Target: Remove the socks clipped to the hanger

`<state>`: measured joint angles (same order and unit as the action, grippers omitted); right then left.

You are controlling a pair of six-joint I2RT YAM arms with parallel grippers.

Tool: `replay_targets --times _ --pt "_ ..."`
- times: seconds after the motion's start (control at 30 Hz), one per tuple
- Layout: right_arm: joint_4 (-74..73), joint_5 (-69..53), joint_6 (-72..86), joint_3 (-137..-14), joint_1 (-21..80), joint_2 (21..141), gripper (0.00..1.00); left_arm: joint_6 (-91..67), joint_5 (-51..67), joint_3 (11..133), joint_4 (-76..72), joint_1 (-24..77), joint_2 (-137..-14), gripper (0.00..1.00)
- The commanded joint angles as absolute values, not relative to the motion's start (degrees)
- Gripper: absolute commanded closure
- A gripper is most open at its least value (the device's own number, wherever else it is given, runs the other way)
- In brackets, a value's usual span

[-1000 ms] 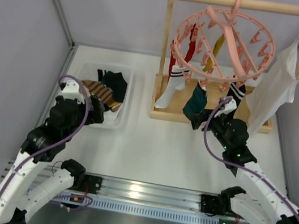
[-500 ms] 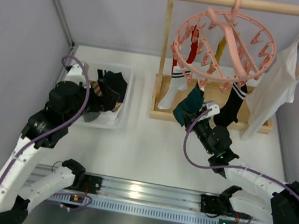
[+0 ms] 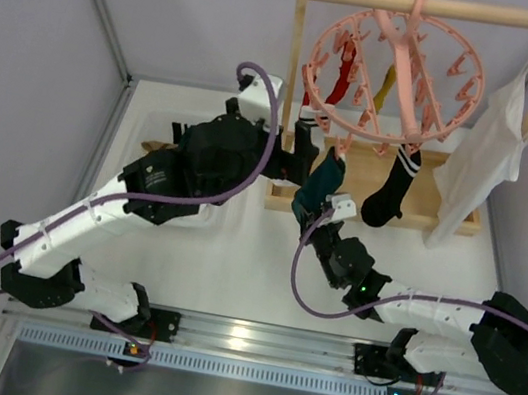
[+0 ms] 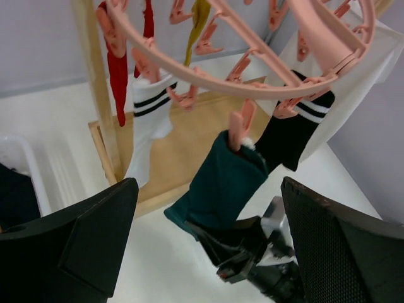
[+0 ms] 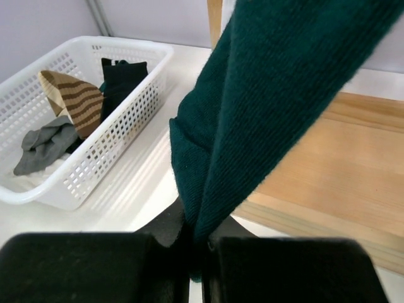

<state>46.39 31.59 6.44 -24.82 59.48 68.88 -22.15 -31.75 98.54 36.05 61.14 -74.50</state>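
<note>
While the teal sock (image 5: pixel 271 95) hangs clipped below the hanger (image 4: pixel 252 87), we see the right end effector (image 5: pixel 196 243) pinching its lower end, the left end effector (image 4: pixel 208 189) spread wide beneath the hanger.

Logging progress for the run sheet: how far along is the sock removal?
Done: three socks lie in the basket: brown-striped, black, grey. In hand: the right gripper is shut on the teal sock, which a pink peg holds on the hanger; the left gripper is open, facing it. Left: all six hanging socks, teal, white striped, black striped, two red and mustard.
</note>
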Motion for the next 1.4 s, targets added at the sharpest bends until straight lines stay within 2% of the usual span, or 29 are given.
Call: replay_targets --times 0.0,0.3,0.57,0.8,1.03,1.2,1.37 --pt "50.1 39.36 4.66 -28.3 63.01 70.92 1.0 -14.78 -41.14 106.34 34.63 63.54 -80.23 0.01" --pt "48.34 46.84 -1.67 -35.06 68.11 77.08 1.0 -9.06 -44.38 116.18 37.09 63.98 -92.63 0.03" --pt "47.2 47.11 -2.37 -37.97 68.99 80.15 1.0 -5.98 -47.72 118.3 37.35 63.98 -97.12 0.18" --pt "47.29 47.2 -2.64 -38.5 69.7 80.68 1.0 -4.31 -50.71 120.06 37.18 63.98 -99.75 0.25" --pt "46.85 47.02 -3.69 -39.9 70.75 81.21 1.0 -3.78 -48.95 123.31 37.18 63.81 -103.0 0.28" --pt "46.93 47.28 -3.96 -39.9 71.19 81.12 1.0 -3.6 -50.71 123.4 37.18 63.28 -104.59 0.36" --pt "47.02 47.28 -4.31 -39.81 71.46 80.77 1.0 -3.6 -50.98 124.01 37.09 62.32 -105.38 0.4"
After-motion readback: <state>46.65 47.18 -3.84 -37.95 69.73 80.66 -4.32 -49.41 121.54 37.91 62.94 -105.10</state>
